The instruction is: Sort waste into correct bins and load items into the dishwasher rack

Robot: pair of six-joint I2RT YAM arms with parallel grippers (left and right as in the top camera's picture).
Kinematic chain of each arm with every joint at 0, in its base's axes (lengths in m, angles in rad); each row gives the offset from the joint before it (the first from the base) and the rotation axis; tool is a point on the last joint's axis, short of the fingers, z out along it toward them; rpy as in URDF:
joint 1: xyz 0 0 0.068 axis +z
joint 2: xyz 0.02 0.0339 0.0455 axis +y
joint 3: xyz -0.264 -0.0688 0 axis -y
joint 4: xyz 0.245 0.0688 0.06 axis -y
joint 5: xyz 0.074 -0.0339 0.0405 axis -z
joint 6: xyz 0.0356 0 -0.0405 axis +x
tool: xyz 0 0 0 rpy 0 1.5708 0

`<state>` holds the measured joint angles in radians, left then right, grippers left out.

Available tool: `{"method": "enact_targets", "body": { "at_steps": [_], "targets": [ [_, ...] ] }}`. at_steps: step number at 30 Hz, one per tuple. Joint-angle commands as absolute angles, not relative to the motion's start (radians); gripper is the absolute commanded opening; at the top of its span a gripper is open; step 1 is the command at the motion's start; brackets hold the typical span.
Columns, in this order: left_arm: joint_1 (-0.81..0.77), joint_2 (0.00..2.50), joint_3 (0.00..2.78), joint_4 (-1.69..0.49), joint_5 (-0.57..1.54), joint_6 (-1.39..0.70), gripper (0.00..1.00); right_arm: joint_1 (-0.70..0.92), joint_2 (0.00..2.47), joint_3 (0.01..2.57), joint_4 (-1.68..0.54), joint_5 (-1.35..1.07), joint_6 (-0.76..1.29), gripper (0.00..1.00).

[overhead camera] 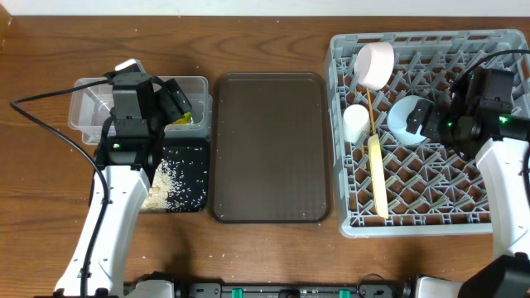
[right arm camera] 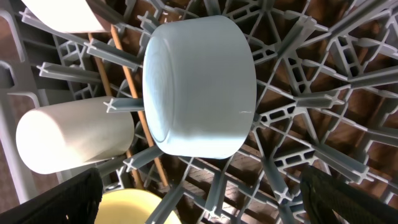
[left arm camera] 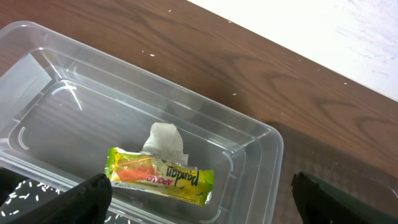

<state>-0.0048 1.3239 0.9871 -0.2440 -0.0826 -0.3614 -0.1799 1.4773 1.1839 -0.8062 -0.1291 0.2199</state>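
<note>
Brown wood-grain table (overhead camera: 265,33) under grey rack (overhead camera: 431,223)

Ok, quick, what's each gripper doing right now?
Left gripper: open, empty, over the clear tub.
Right gripper: open, empty, over the light blue bowl.

Left wrist feed: clear tub (left arm camera: 74,130) with two bits of waste in it

I'm looking down past my left hand (left arm camera: 202,199), whose dark fingers (left arm camera: 87,200) sit wide apart in the bottom corners of the picture. Between them is the tub's near end. A green-and-orange snack wrapper (left arm camera: 163,176) lies flat on the tub floor, and a crumpled white tissue (left arm camera: 165,142) touches its far edge. White rice grains (left arm camera: 22,190) fleck a black tray (left arm camera: 9,177) at lower left. The brown wooden tabletop (left arm camera: 249,68) runs behind the tub.
</note>
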Motion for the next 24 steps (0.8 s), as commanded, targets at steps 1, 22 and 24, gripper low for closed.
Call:
{"method": "enact_targets", "body": {
  "at_steps": [1,22,24],
  "targets": [
    [-0.003,1.32,1.005,-0.246,-0.095,-0.352,0.95,-0.17,1.414,1.166,-0.804,-0.116,0.231,0.99],
    [-0.003,1.32,1.005,-0.246,-0.095,-0.352,0.95,-0.14,0.52,0.2,0.306,-0.128,0.303,0.99],
    [-0.003,1.32,1.005,-0.246,-0.094,-0.352,0.95,-0.136,0.485,0.175,0.303,-0.128,0.303,0.99]
  ]
}}
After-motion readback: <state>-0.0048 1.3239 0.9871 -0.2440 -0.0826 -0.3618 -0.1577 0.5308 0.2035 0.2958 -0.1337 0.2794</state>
